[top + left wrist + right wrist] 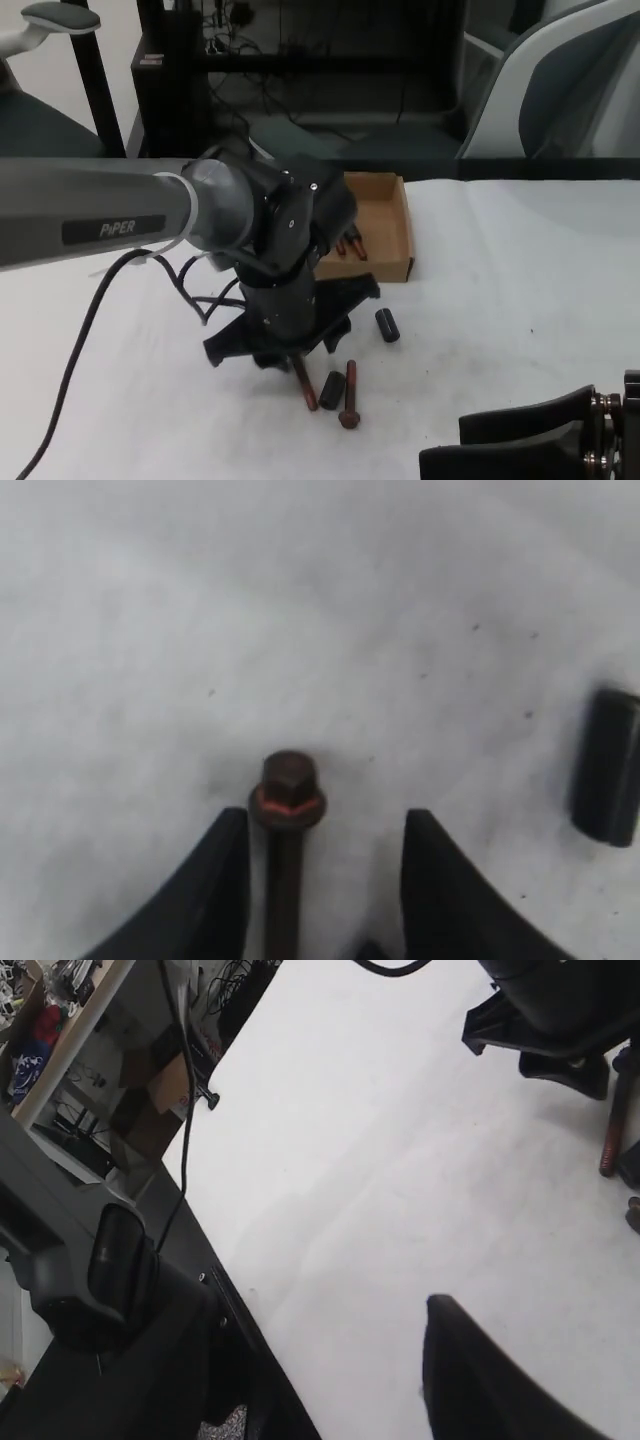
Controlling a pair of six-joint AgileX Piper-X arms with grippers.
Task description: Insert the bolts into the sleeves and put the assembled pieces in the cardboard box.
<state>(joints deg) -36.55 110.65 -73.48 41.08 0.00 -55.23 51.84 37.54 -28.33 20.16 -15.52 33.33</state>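
Target bolt [286,865] lies flat on the bench [520,280], on the near side of the cardboard box [372,268] and well apart from it.

Axis: the shank runs lengthwise down the slot of the left claw [327,825], and the flanged hex head sticks out just past the fingertips, pointing away from the wrist. From the high view the long axis runs roughly from the box side towards the near bench edge, slightly skewed.

Left claw is released. Its fingers [215,900] straddle the shank, and the bolt sits off-centre, close to one finger. I can't tell whether it touches that finger.

Step, as I read it: grasping a bolt, before insertion. The next move calls for clenching on the shank, which should self-centre it, then lifting without nudging the neighbours.

Neighbours:
- A sleeve [331,388] and a second bolt [350,393] lie just beside the target, on the same near side of the box.
- Another sleeve [387,325] lies between them and the box.
- A few assembled pieces [350,243] are already inside the box.

Right claw [505,440] sits far from the box at the near bench edge. It is released.
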